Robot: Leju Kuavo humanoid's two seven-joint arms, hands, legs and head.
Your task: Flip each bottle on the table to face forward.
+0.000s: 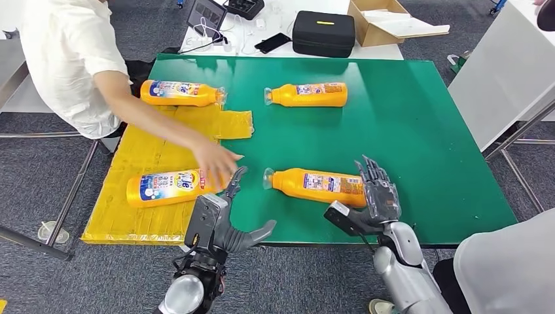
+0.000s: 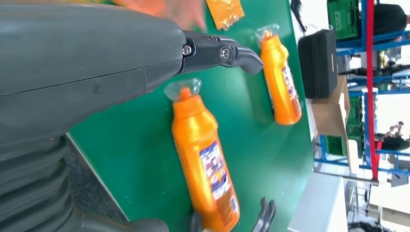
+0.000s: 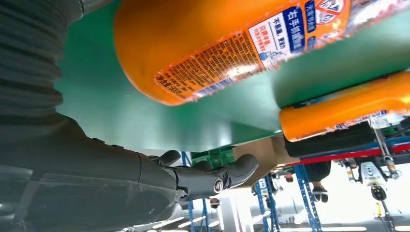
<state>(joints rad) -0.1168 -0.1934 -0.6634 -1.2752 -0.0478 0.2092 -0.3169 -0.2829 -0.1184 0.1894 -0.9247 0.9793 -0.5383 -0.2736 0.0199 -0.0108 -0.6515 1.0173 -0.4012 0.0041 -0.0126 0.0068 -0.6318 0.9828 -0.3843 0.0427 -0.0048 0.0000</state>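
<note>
Orange bottles (image 1: 317, 184) with blue-and-white labels — green table (image 1: 419, 131), yellow mat (image 1: 141, 163).

The person's hand (image 1: 216, 159) covers the cap end of the near left bottle (image 1: 167, 188). The right hand (image 1: 378, 191) hides the base of the near right bottle (image 1: 314, 184).

A person's arm (image 1: 163, 127) crosses the left bottles (image 1: 171, 186); green table (image 1: 419, 131) right lies open.
</note>
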